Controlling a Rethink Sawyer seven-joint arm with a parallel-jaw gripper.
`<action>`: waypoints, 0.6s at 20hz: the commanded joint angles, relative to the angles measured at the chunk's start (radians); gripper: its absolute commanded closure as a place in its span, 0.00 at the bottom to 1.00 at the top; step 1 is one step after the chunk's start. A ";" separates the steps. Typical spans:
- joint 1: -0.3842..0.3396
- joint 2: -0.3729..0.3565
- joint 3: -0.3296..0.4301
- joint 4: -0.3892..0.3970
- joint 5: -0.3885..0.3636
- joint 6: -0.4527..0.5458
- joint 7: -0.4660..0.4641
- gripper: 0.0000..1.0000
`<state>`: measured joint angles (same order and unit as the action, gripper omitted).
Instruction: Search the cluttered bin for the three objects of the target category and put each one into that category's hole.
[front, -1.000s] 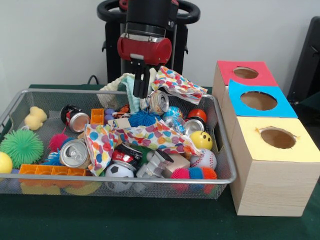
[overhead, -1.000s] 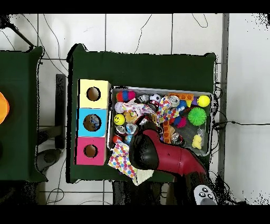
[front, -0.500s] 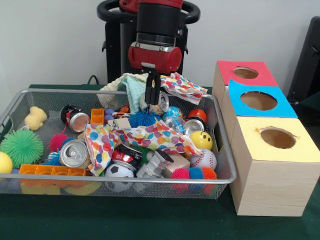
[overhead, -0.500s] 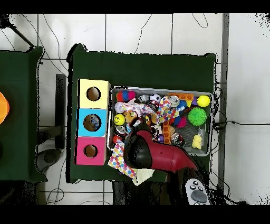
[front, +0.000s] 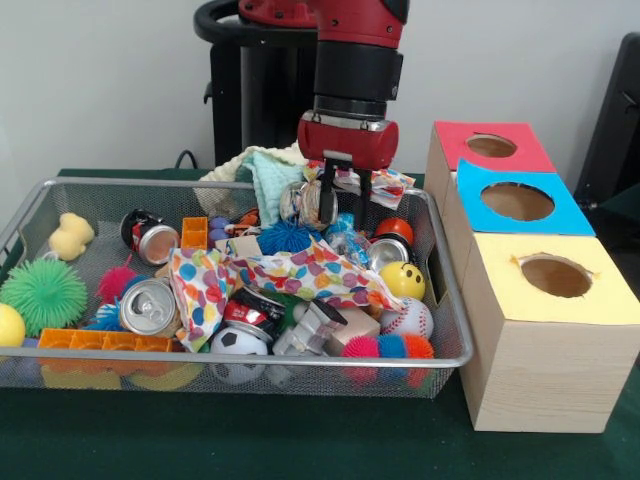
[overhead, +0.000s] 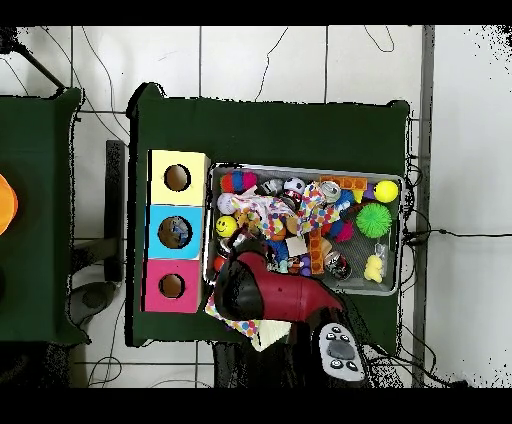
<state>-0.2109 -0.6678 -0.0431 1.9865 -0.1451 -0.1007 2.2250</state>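
text: none legible | cans, boxes: no readable labels

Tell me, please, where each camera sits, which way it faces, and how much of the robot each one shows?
Front view: across the table from the robot, looking down into the wire bin; shows the arm coming down and the gripper partly open by a can.
Overhead view: above the table, looking straight down; shows the red arm over the bin's edge.
Both share the bin, the arm and three boxes with holes.
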 joint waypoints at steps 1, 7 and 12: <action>-0.028 0.046 0.011 0.003 -0.026 -0.009 0.092 0.00; -0.062 0.055 0.029 -0.015 -0.041 0.017 0.066 0.00; -0.094 0.078 0.055 -0.023 -0.032 0.032 0.068 0.00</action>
<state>-0.2598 -0.6399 -0.0433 1.9874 -0.1447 -0.1009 2.2250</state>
